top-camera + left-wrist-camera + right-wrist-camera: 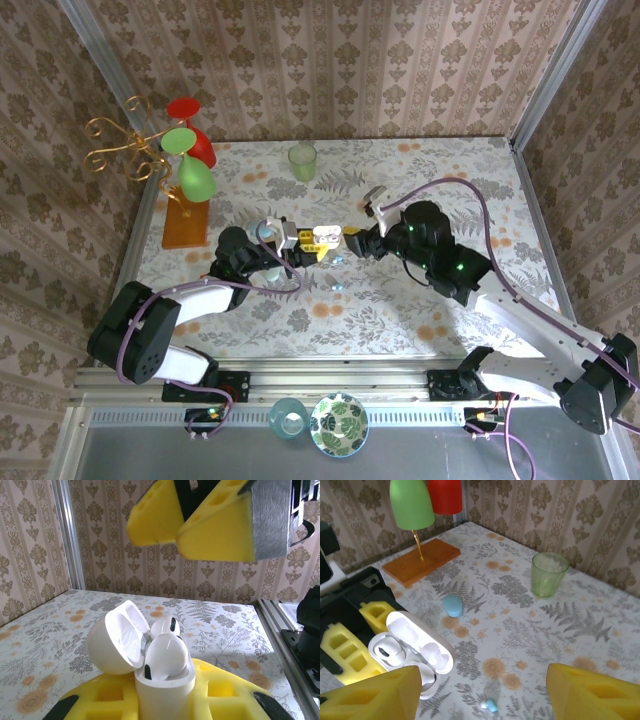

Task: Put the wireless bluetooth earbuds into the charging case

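The top camera hangs above and behind the arm bases and looks down and forward. It is far enough off to take in the whole table (400, 300) up to the back wall (330, 70).

The left wrist camera sits low and very near, looking almost level along its yellow fingers (105, 697) across the table. The open case (165, 675) looms at its lower middle, and the right gripper (177, 530) hangs at its top edge.

The right wrist camera looks forward and slantwise down from higher up, between its own fingers (370, 695). It shares the case, cup (549, 574) and stand (422, 560) with the top view, and the case with the left wrist view.
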Robot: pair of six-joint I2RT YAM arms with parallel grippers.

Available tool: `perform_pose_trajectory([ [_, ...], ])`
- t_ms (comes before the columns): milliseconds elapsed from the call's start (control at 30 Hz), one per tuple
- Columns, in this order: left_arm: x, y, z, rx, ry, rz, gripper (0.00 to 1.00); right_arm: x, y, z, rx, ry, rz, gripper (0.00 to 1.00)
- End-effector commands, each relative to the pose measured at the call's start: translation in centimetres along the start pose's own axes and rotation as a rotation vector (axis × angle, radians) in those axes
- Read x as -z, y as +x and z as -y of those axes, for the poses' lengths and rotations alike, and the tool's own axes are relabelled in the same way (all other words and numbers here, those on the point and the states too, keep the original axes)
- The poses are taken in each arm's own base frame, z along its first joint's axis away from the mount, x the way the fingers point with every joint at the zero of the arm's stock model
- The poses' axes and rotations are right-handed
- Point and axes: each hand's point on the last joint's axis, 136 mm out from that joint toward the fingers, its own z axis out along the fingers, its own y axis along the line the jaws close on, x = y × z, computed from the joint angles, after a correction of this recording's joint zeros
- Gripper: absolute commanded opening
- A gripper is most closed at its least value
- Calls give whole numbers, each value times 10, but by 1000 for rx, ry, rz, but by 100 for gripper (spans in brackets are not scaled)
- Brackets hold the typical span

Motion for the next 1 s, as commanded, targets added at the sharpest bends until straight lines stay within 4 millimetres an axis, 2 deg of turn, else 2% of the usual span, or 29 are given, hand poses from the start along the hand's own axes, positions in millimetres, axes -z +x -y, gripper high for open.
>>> perform_pose_trajectory([
  [0,0,-14,4,-87,35,38,0,-11,-17,-9,-304,-93,-77,68],
  [267,3,-10,4,-88,26,36,0,-31,0,-9,-440,-103,-283,70],
  [333,3,-10,5,-92,27,38,0,-33,4,-13,-463,-123,-325,71],
  [433,3,-10,6,-98,31,41,0,-43,19,-19,-487,-157,-408,72],
  [567,4,-9,5,-96,26,39,0,-39,32,-23,-499,-168,-469,72],
  [767,4,-11,-5,-61,-26,45,0,-29,38,-26,-478,-193,-484,74],
  [833,5,-13,-5,-63,-26,49,0,-25,42,-34,-453,-248,-487,77],
  [967,5,-13,-5,-58,-26,48,0,-21,40,-33,-419,-257,-457,80],
])
